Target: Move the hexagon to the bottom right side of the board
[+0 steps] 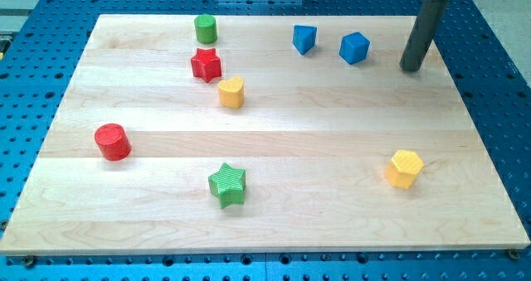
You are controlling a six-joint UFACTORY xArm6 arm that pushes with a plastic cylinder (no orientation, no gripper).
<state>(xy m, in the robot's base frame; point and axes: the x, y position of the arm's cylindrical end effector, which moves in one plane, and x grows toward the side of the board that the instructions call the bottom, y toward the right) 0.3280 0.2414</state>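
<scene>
The yellow hexagon [404, 168] lies on the wooden board [332, 132] at the view's lower right. My tip [411, 68] rests on the board near the upper right corner, far above the hexagon. The blue cube [354, 47] sits just to the left of my tip, apart from it.
A blue triangular block [304, 38] lies left of the cube. A green cylinder [206, 28], a red star [206, 65] and a yellow heart [231, 92] cluster at the upper left. A red cylinder [112, 142] is at the left. A green star [227, 185] is at the lower middle.
</scene>
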